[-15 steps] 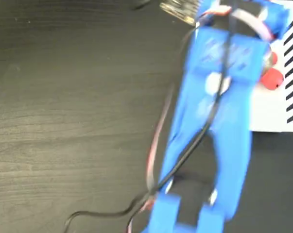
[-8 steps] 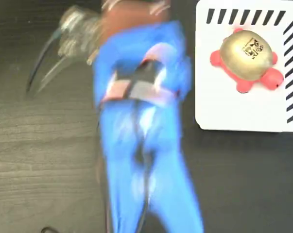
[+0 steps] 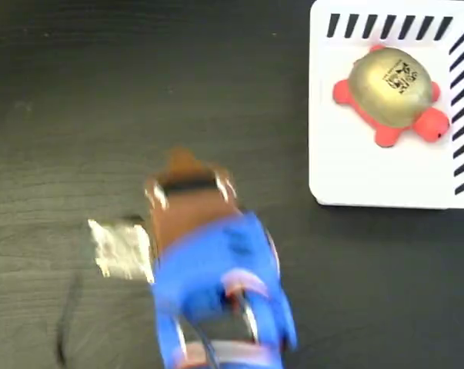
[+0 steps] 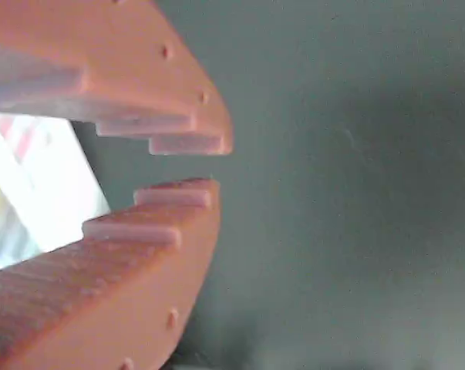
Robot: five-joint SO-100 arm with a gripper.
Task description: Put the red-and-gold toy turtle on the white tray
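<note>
Turtle placement looked finished. The white tray (image 3: 347, 177) lay at the upper right of the fixed view on the dark table (image 3: 78, 108), and the blue arm (image 3: 216, 300), which a second before had reached over it, had swung back to the lower middle, well apart. The red-and-gold toy turtle (image 3: 392, 92) rested on the tray. The gripper (image 4: 190, 166) held nothing, jaws nearly together.

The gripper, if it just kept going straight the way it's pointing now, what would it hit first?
Probably nothing: in the fixed view the gripper points up the picture over bare dark table. The white tray and red-and-gold toy turtle lie off to the right.
</note>
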